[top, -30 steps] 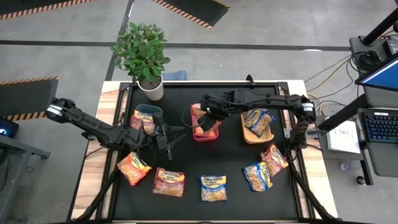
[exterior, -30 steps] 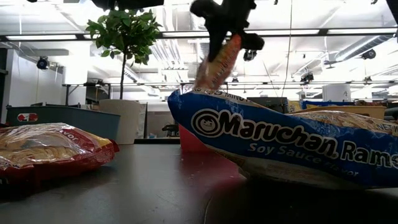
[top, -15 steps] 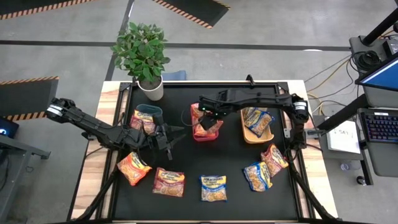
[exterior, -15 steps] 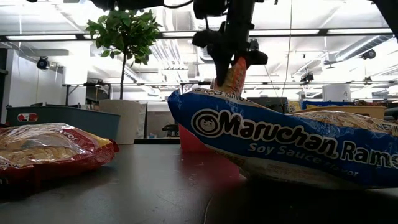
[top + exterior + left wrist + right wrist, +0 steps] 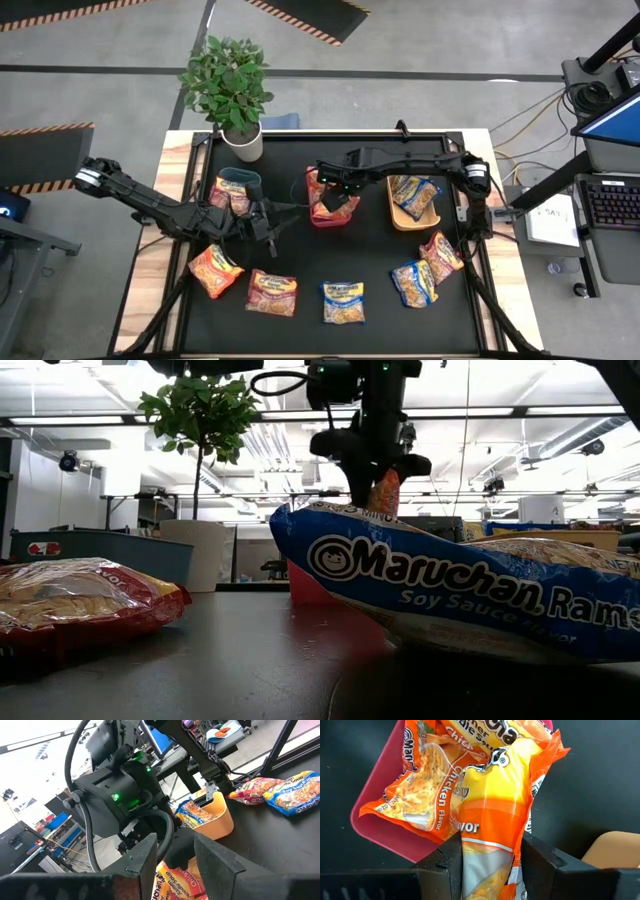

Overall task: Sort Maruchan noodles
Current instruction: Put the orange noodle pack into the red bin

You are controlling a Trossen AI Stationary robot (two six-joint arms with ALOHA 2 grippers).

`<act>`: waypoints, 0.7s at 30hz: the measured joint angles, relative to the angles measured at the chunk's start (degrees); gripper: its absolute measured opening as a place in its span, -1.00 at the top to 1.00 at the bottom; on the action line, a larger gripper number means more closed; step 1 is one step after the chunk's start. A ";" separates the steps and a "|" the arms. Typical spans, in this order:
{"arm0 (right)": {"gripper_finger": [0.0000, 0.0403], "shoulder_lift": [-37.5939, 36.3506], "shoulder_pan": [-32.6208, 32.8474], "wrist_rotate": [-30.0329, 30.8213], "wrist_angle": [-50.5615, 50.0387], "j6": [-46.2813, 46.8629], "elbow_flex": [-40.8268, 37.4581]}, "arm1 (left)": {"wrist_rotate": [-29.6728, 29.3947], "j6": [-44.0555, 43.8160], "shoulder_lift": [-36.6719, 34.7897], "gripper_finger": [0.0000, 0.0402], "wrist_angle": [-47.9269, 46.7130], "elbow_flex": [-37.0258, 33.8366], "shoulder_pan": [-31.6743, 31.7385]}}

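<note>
My right gripper (image 5: 335, 196) is over the red bin (image 5: 318, 214), shut on an orange noodle packet (image 5: 495, 805). Other orange packets (image 5: 420, 795) lie in that bin. My left gripper (image 5: 283, 222) is open and empty above the mat, between the teal bin (image 5: 240, 178) and the red bin. The teal bin holds red-pink packets (image 5: 228, 195). The tan bin (image 5: 403, 220) holds blue-and-yellow packets (image 5: 415, 190). Loose packets lie flat along the mat's near side: orange, red-pink (image 5: 272, 292), blue (image 5: 342, 301), blue (image 5: 414, 283) and red-pink (image 5: 441, 256). My right gripper pinches the orange packet's upper end (image 5: 487, 851) between its two fingers (image 5: 449, 865). The fingers come from above, pointing down. The packet hangs below them (image 5: 385, 490), and its lower end (image 5: 540, 750) reaches in among the orange packets in the red bin.
A potted plant (image 5: 230, 90) stands at the mat's far left corner. In the low view a blue packet (image 5: 460, 590) fills the foreground and a red-pink one (image 5: 80, 595) lies at the left. Bare mat lies between the bins and the near row of packets.
My right gripper has gone down and a little toward the table's left, over the red bin. It stays shut on the orange packet. The packet has come down with it, from hanging well above the bin to reaching into it.
</note>
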 joint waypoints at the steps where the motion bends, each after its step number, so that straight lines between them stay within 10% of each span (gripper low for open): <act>1: 0.29 0.16 0.00 0.01 0.21 -0.04 0.00 | 0.00 -0.01 0.00 0.42 0.00 0.00 0.00; 21: 0.29 4.58 0.04 1.83 3.21 -2.44 0.15 | 0.02 -0.02 0.07 0.42 -0.15 0.00 0.00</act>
